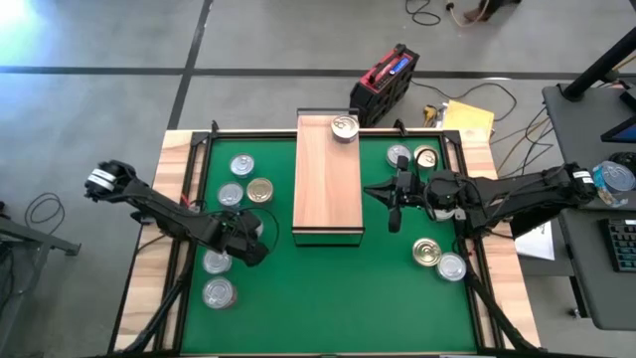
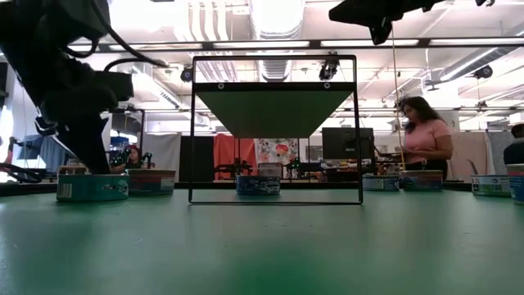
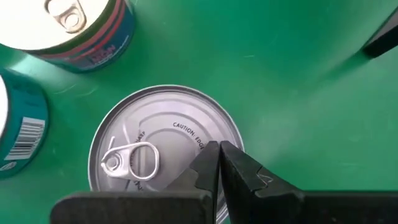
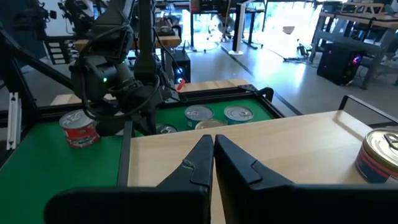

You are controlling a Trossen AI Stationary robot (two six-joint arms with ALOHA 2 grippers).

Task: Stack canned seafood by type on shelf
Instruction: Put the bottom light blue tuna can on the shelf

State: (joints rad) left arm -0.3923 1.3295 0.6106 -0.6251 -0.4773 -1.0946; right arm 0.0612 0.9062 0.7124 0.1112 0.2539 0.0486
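The closed left gripper (image 3: pixel 217 163) is held just above a round silver-lidded tin (image 3: pixel 163 144) on the green mat (image 1: pixel 328 288). The right gripper (image 4: pixel 212 155), also closed and empty, is held by the long light-wood shelf (image 1: pixel 328 184), on which one silver tin (image 1: pixel 345 126) is seen.

silver can lid (image 3: pixel 165 146) | embossed text: "CAUTION" | rest unreadable

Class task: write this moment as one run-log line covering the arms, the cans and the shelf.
left gripper: jaws shut, over silver-lidded can | right gripper: jaws shut, above shelf | shelf holds one can
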